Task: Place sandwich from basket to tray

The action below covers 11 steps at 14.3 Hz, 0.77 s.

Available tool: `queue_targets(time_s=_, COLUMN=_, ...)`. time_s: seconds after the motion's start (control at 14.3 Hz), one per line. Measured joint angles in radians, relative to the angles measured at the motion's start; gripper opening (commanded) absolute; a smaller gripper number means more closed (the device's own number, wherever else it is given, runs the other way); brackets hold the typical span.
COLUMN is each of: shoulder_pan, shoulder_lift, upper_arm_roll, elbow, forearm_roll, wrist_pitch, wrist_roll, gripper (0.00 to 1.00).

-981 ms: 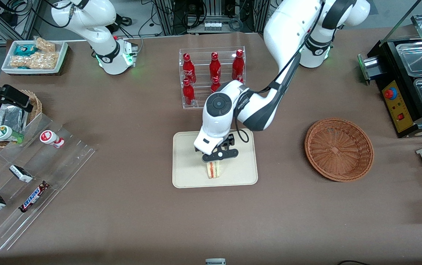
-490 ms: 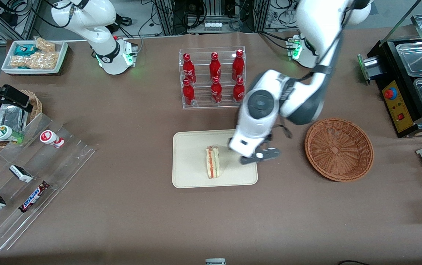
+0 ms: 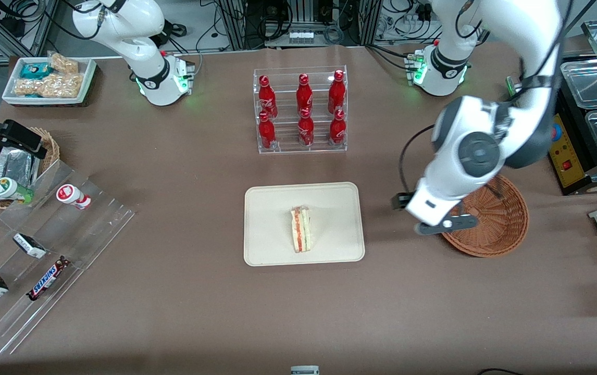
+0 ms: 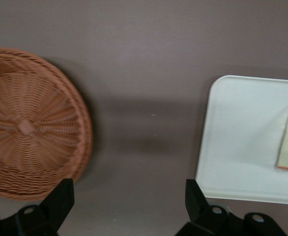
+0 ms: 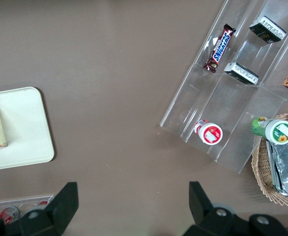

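Sandwich [image 3: 301,229] standing on edge mid-tray [image 3: 267,208], long axis running from the surface's back edge toward its front edge. Gripper [image 3: 440,225], jaws apart and empty, hangs between tray and basket [image 3: 507,229]. Wrist view confirms the basket empty; the front view hides part of it.

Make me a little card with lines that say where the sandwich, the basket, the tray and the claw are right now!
sandwich: lying on the tray, wrapped
tray: middle of the table, nearer the front camera than the bottles
basket: toward the working arm's end of the table, with nothing in it
claw: open, holding nothing, above the table between tray and basket, over the basket's rim
bottles: six red ones in a clear rack
job: looks done, sandwich out of the basket and on the tray
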Motion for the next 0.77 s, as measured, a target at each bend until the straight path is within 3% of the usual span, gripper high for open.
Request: queue_targets(time_s=0.77, shoulder_pan=0.298, shoulder_lift=-0.244, upper_arm_roll=-0.006, elbow=-0.025, forearm_roll=0.004, wrist_pitch=-0.180, wrist_roll=0.436, gripper=1.00)
